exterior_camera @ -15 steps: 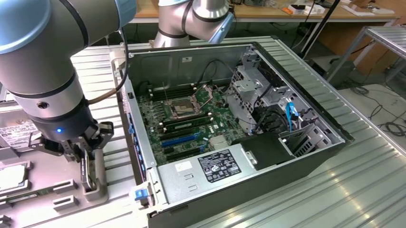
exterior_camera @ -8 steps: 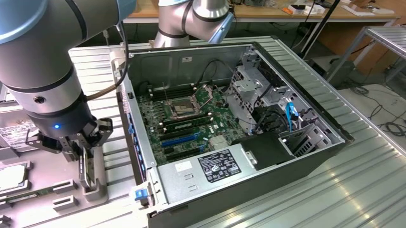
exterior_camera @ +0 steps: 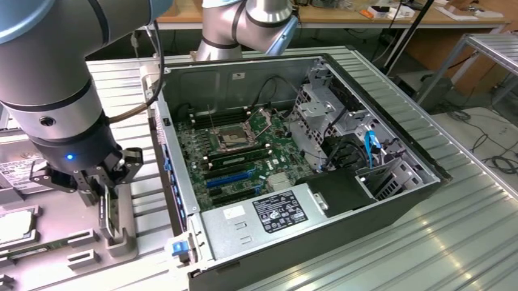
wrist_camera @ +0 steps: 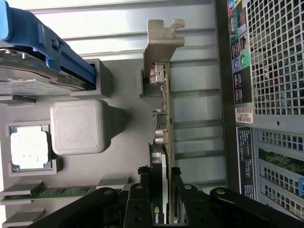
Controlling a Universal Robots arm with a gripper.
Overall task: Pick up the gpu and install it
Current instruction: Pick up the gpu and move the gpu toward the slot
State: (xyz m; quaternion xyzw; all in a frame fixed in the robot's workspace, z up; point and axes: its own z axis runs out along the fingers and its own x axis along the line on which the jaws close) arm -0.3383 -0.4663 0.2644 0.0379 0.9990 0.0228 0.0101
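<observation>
Black gpu [wrist_camera: 163, 142], silver bracket [wrist_camera: 161, 35] (standing on edge)

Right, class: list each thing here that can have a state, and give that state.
gpu: on edge in the tray, outside the case.
gripper: shut on the gpu, clamping both faces.
case: on its side, open, board exposed.
cpu: flat in a tray pocket.
memory stick: on edge in the tray.

Wrist view: the near end of the gpu [wrist_camera: 164, 118] is hidden between the gripper [wrist_camera: 160, 173] fingers clamping it, the blue-railed drive [wrist_camera: 28, 71] and computer case [wrist_camera: 270, 71] are cut off by the picture's edges, and the case's white label [wrist_camera: 244, 115] is too small to read.
</observation>
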